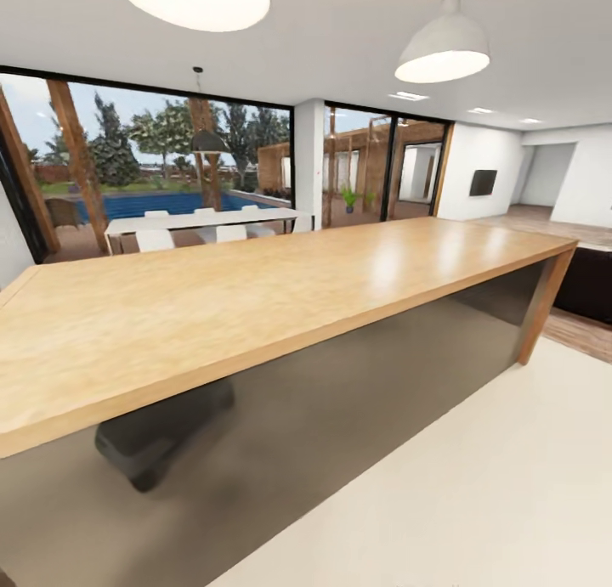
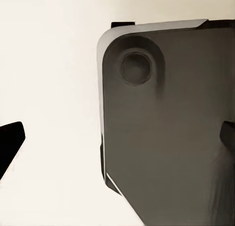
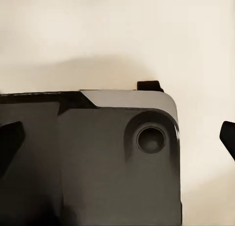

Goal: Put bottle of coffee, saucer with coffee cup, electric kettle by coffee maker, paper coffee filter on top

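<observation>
None of the coffee station items are in sight. A long wooden countertop stretches across the head view, bare on top. In the left wrist view my left gripper hangs open over the pale floor and the grey robot base, with dark fingertips at the picture's edges. In the right wrist view my right gripper is open too, its fingertips wide apart above the same base. Nothing lies between either pair of fingers.
A dark panel closes the counter's near side above cream floor. A dark grey bulky shape sits low by the counter's front. Beyond are a white dining table with chairs, glass walls and pendant lamps.
</observation>
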Robot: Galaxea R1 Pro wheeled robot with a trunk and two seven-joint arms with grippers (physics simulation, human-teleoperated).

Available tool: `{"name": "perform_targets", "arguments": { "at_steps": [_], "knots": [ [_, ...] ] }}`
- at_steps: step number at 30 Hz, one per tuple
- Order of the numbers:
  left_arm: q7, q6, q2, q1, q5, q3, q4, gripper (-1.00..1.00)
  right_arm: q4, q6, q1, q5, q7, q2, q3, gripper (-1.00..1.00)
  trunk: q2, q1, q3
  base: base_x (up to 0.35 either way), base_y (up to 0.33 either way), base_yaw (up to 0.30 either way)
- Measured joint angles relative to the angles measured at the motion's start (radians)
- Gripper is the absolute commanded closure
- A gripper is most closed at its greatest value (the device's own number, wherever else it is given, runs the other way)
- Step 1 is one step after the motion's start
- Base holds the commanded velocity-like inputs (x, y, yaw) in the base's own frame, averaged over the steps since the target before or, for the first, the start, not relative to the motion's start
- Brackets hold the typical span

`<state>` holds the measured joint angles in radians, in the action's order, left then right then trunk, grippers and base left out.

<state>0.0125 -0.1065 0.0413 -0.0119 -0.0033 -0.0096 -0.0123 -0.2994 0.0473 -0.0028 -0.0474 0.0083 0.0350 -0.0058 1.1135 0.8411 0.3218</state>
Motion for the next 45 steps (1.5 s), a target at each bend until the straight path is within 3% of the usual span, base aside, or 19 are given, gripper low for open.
{"name": "perform_targets", "arguments": {
  "at_steps": [12, 21, 45],
  "knots": [
    [-0.001, -0.005, -0.007, 0.000, 0.000, 0.001, -0.002, -1.00, -0.003, -0.007, 0.000, -0.001, 0.001, 0.003, 0.000, -1.00, -0.084, -0.046, -0.036, 0.000, 0.000, -0.272],
    [-0.010, -0.004, -0.003, 0.000, -0.002, 0.002, -0.070, -1.00, -0.003, -0.007, 0.000, -0.003, 0.003, 0.007, 0.001, -1.00, -0.147, -0.081, -0.064, 0.000, 0.000, -0.277],
    [-0.007, -0.005, -0.002, 0.013, 0.007, 0.007, -0.060, -1.00, 0.031, -0.001, 0.000, -0.001, 0.003, 0.007, 0.000, -1.00, -0.315, -0.173, -0.139, 0.000, 0.000, -0.284]
  ]
}}
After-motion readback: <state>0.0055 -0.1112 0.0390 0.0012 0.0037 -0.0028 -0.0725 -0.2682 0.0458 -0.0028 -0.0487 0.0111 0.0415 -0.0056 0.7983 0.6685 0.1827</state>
